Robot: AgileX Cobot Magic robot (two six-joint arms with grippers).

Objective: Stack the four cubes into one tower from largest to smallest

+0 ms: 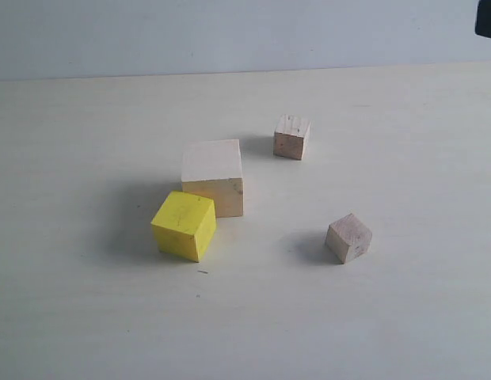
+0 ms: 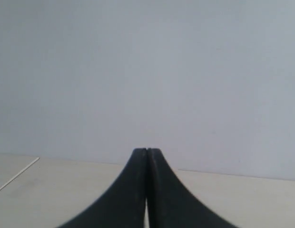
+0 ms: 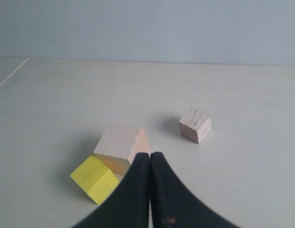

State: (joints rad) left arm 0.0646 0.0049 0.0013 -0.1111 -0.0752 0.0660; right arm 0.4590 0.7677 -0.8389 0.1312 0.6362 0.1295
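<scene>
**Status: Stacking Not Started, All Four Cubes on the Table**

1. Completed steps: none. No cube rests on another, and each one sits directly on the table [image 1: 87, 317].

2. Cube positions, exterior view:
- The large pale cube [image 1: 213, 176] stands near the centre of the table. As the base of the tower, it can stay where it is.
- The yellow cube [image 1: 184, 225] lies just beside the pale cube's near-left corner, turned at an angle. The pictures do not show whether the two touch.
- The far small cube [image 1: 291, 137] stands apart from the pale cube, behind it and to the right.
- The near small cube [image 1: 348, 237] lies well apart from the others, to the front right, and is also turned at an angle.

3. Gripper state:
- Left gripper [image 2: 146, 156]: fingers pressed together and empty. No cube appears in its wrist view.
- Right gripper [image 3: 150, 159]: fingers pressed together and empty, raised above the table and facing the pale and yellow cubes.

4. Steps left: place the yellow cube on the pale cube, then add each small cube in turn. That makes three placements, and the jaws must be opened before the first.
</scene>
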